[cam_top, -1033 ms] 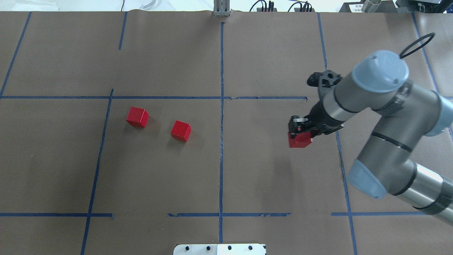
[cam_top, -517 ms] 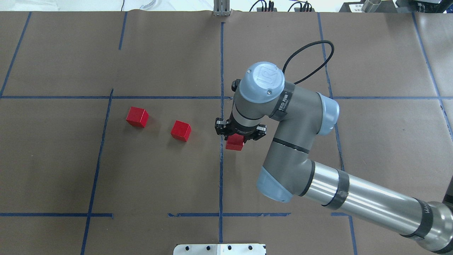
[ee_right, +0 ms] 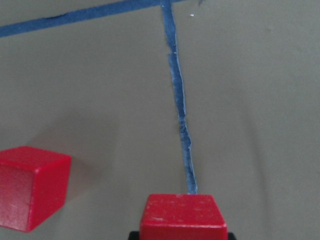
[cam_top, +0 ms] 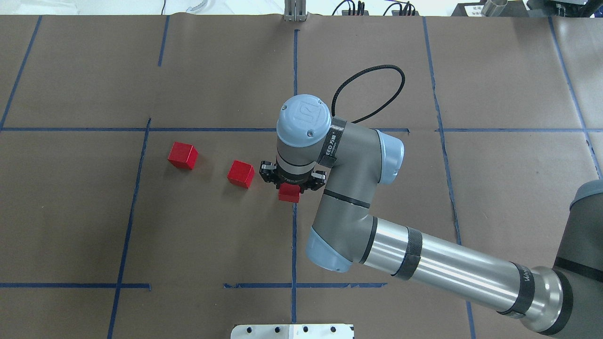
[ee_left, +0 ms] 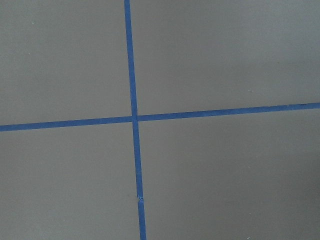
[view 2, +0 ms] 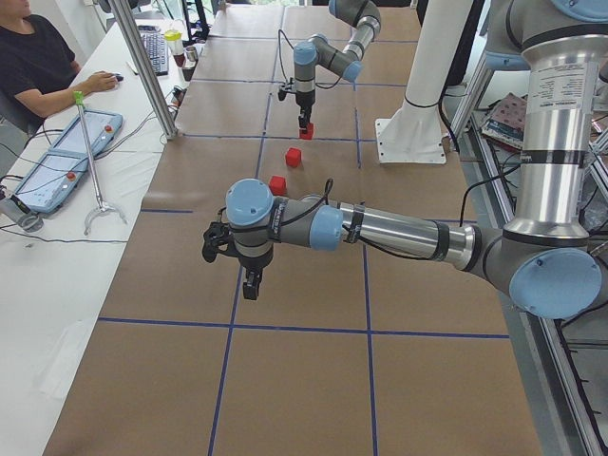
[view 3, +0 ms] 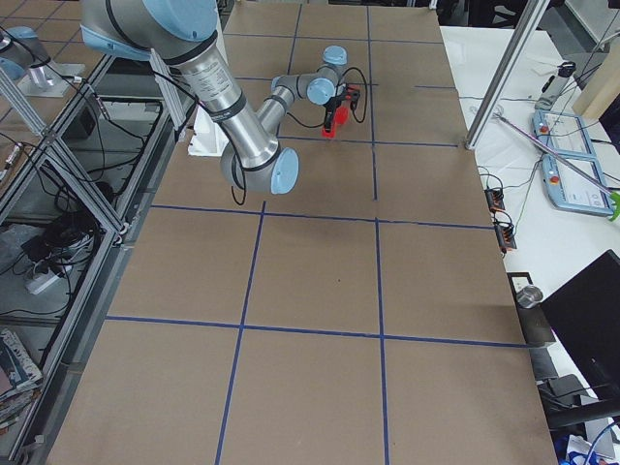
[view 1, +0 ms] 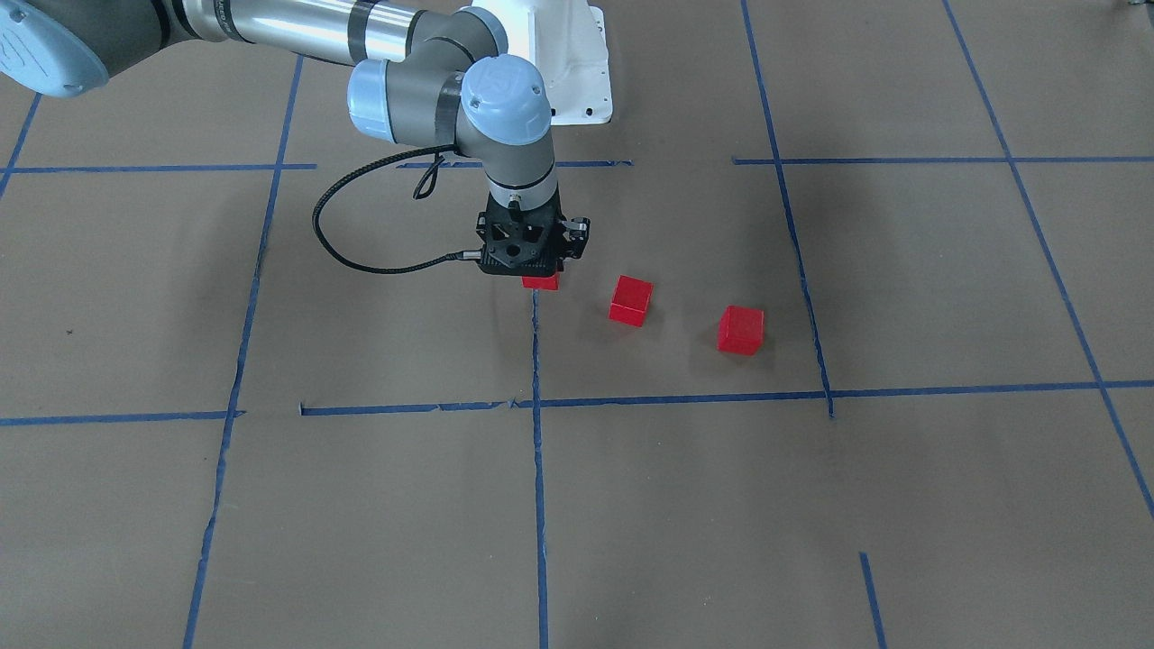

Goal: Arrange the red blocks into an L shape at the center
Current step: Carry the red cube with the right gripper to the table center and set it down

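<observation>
- The three red blocks are small, plain, matte bright-red cubes with crisp edges, all alike.
- The right gripper [cam_top: 289, 187] points straight down and is clamped on one of them, the held block [cam_top: 289, 194]; only its lower part shows beneath the black fingers.
- The held block sits on the blue tape line [cam_top: 294, 235] that runs down the center [cam_top: 311, 212] of the brown paper. I cannot tell whether it touches the paper.
- In the right wrist view the held block [ee_right: 183, 217] is at the bottom edge, with the tape line running away from it.
- The middle block [cam_top: 240, 174] lies near the held one on the robot's left, apart from it and turned slightly.
- The outer block [cam_top: 183, 155] lies further left, well apart, also loose on the paper.
- The left gripper [view 2: 249, 281] hangs over a tape crossing far from the blocks; whether it is open or closed cannot be told.
</observation>
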Available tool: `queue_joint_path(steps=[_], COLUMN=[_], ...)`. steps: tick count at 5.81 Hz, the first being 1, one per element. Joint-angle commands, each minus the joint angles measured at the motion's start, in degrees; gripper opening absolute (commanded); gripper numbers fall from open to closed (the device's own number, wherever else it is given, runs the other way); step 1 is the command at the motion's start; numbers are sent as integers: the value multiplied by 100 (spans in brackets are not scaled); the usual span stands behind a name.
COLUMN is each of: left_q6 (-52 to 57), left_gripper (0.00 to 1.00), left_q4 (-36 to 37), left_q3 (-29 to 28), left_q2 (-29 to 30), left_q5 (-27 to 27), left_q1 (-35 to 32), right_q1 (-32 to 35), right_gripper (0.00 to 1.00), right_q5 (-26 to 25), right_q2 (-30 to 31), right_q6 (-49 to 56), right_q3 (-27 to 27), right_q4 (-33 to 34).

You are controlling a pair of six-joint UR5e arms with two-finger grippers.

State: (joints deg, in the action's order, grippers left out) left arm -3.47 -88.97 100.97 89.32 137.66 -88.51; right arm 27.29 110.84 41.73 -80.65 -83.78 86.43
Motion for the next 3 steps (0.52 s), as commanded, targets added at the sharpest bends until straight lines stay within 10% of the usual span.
queue_joint_path(steps=[1,3], left_q6=[-170,-172], left_gripper=[100,100], left_q4=[-6,-7], left_q3=[80,133], left_q2=[-11,-82], left_q5=[7,7], left_q1=[0,0], right_q1=[-66,-66], right_gripper=[1,2], right_q5=[-54,-54], right_q2=[-33,-7], right_q6=[-38,5], right_q3=[116,108], right_q4=[-29,-12])
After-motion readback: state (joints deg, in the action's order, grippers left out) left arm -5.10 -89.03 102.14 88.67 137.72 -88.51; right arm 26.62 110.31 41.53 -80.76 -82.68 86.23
